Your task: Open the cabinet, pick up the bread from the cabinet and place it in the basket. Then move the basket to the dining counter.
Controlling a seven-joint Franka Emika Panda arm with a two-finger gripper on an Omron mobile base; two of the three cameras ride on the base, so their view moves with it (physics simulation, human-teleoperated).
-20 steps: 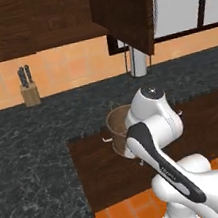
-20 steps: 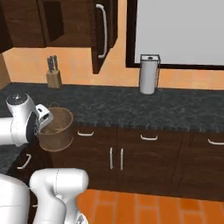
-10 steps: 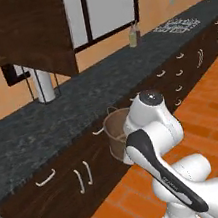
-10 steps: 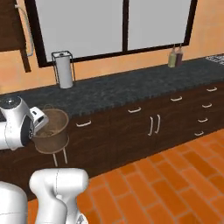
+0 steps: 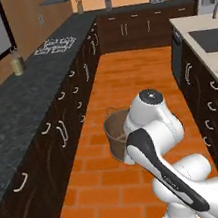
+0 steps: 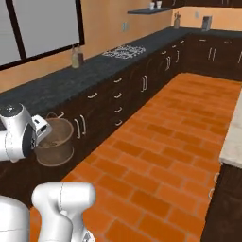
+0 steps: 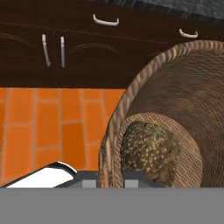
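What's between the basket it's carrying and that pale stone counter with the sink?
Just bare orange brick floor separates the basket from the pale counter, seen in the left base view.

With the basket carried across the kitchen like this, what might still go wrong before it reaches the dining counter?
The gripper pinches only the basket's rim, so the basket could slip or tip. The bread lies loose inside and might roll out. The basket hangs near the dark cabinet fronts, so a wide swing may knock them.
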